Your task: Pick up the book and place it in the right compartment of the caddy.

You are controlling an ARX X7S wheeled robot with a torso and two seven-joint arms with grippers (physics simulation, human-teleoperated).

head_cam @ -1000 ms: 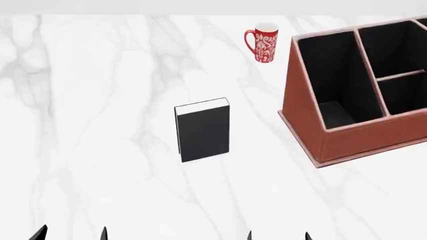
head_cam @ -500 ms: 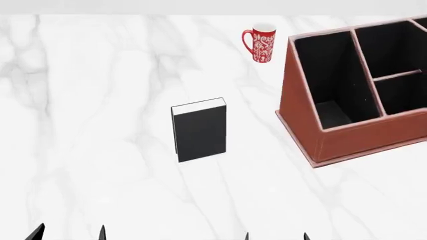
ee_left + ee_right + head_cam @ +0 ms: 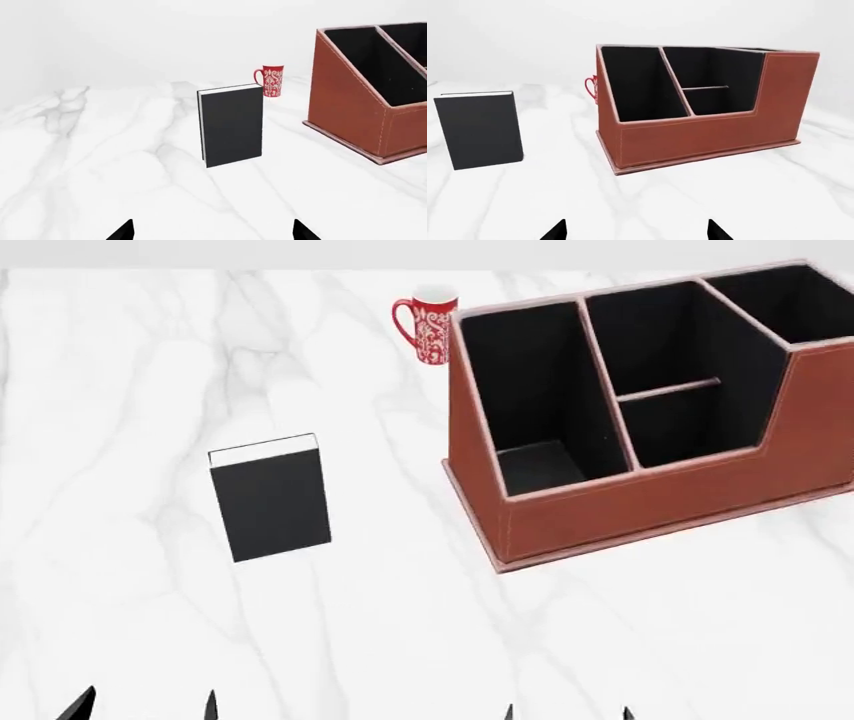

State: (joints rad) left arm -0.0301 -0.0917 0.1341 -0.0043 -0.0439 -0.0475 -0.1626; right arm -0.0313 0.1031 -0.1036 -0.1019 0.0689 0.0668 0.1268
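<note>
Bright, even, sharp renders with almost no shadows

A white marble-veined tabletop (image 3: 120,360) carries three things. A thin black-covered book with white page edges (image 3: 270,498) stands upright at left; a large reddish-brown, black-lined compartmented caddy (image 3: 641,490) sits right; a red-and-white patterned mug (image 3: 430,325) stands far, just beside the caddy.

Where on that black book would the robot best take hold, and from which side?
Probably across its thin thickness near the top edge, coming down from above. The book stands upright on the table, white page edges up, with nothing touching it; the mug and caddy stand apart. Both grippers' jaws are open. The left gripper faces its cover.
</note>
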